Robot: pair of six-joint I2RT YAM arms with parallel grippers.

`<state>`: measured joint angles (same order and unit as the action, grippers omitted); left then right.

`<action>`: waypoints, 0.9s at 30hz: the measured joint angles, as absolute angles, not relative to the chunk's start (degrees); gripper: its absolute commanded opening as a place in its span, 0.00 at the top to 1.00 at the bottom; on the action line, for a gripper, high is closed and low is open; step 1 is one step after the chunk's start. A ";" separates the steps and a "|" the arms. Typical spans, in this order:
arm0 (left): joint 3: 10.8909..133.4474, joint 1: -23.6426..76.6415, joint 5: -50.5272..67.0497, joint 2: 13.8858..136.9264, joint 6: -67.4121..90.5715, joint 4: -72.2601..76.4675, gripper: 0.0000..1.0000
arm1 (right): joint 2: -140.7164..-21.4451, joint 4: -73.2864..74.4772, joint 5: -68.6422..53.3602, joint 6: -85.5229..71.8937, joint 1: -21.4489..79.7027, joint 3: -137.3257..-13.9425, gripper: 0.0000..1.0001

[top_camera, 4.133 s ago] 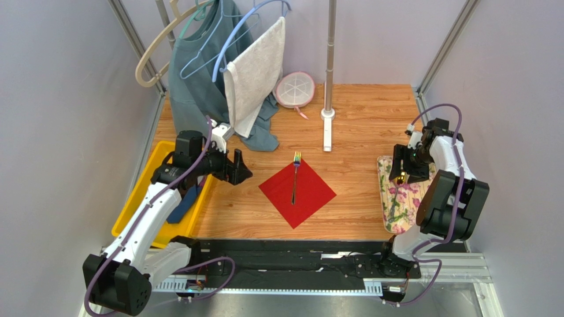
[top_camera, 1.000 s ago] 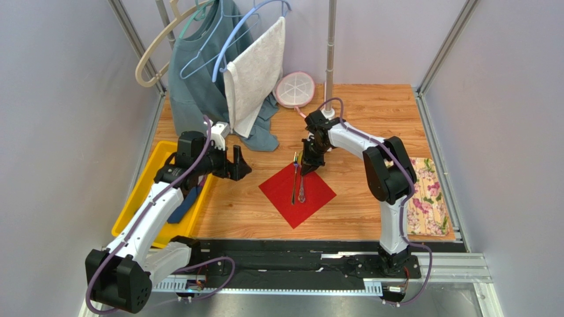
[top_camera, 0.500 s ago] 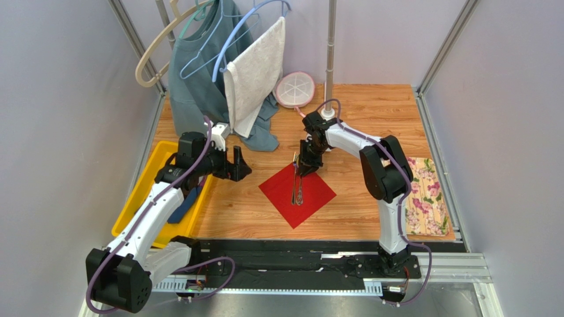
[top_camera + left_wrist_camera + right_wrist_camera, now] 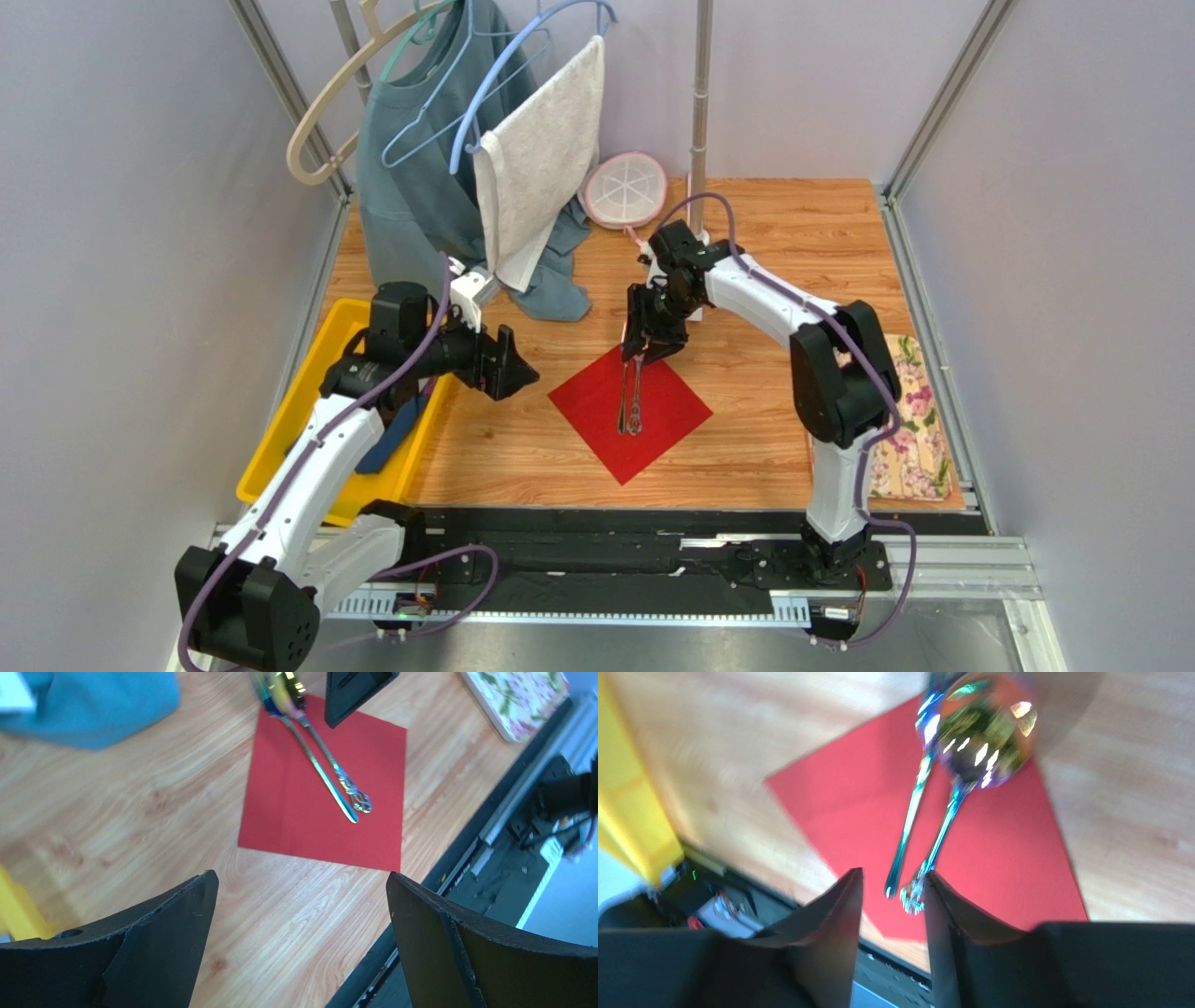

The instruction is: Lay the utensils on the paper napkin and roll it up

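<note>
A wooden table (image 4: 758,252) fills a grey-walled booth, with a teal sweatshirt (image 4: 407,168) and a white towel (image 4: 540,154) on hangers at the back.

A yellow bin (image 4: 302,406) sits at the table's left edge, under the left arm. The left gripper (image 4: 516,364) hovers above the wood just past the bin's right side. Its fingers are spread wide with nothing between them.

The red paper napkin (image 4: 666,413) lies flat, ahead and to the right of that gripper, with one corner pointing towards the arm bases. The utensils (image 4: 630,399) rest on the napkin, close side by side, handles towards the near edge. One is a spoon (image 4: 987,731) with a shiny gold bowl. The other is a slim-handled piece (image 4: 910,826) whose head I cannot make out.

The right gripper (image 4: 643,350) hangs just above the utensils' heads, at the napkin's far corner. Its wrist view shows the fingers (image 4: 829,931) a little apart. They hold nothing, and the napkin and the handle ends show in the gap. The spoon lies free on the paper below.

To the right of this gripper, well apart from it, a floral tray (image 4: 912,420) lies at the table's right edge beside the right arm.
</note>
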<state>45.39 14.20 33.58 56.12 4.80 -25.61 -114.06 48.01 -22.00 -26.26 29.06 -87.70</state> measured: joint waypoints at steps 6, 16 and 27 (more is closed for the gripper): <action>45.71 17.63 41.67 54.46 -8.91 -26.00 0.05 | -101.34 47.29 -28.58 -18.90 27.94 -79.09 0.26; 44.62 45.19 38.68 61.82 -35.59 -25.82 0.49 | -91.66 42.06 -38.89 -15.07 18.48 -61.23 0.05; 47.40 57.69 32.27 81.97 -46.98 -24.25 0.63 | -91.61 35.68 -45.93 -18.17 16.05 -56.34 0.15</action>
<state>47.40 57.69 32.27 81.97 -46.98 -24.25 -91.61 35.68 -45.93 -18.17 16.05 -56.34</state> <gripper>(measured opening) 0.346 0.862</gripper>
